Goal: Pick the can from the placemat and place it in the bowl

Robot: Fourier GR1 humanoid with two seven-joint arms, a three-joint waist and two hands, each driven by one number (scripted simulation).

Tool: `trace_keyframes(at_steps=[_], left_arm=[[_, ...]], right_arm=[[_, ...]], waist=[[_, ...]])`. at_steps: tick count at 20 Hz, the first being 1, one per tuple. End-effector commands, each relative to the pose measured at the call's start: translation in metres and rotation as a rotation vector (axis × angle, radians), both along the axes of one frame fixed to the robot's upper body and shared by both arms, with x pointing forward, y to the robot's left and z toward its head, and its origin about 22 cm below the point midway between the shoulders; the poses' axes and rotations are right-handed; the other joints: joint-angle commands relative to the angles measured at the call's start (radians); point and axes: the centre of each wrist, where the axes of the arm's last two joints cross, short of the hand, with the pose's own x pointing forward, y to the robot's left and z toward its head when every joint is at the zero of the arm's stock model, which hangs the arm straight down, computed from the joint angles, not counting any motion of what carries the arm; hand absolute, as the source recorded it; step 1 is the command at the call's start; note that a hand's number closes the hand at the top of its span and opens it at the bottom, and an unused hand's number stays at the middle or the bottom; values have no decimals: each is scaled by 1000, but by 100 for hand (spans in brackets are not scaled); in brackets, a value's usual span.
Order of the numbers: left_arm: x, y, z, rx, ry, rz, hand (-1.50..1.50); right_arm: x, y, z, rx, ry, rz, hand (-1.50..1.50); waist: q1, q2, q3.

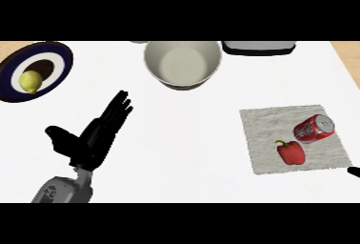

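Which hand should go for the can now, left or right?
Right, probably. The can stands on the placemat at the right side, with the right hand just off its corner. The left hand rests open far across the counter.

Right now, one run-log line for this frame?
can: standing on placemat | bowl: holds nothing | left hand: open, resting | right hand: barely visible at edge

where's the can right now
In the head view the can stands upright at the right, on the far right part of the placemat, just up and right of the red pepper.
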Motion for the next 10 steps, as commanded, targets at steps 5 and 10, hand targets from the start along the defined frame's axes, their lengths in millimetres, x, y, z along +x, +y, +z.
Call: trace_keyframes(at_steps=[5,10], left_arm=[[1,-8,9,-14,-4,-51,0],[7,-21,2,2,-18,-38,0]], right_arm=[[13,50,49,-159,315,-149,-150],[41,70,52,-125,453,-197,-150]], waist=[[35,6,2],[35,9,4]])
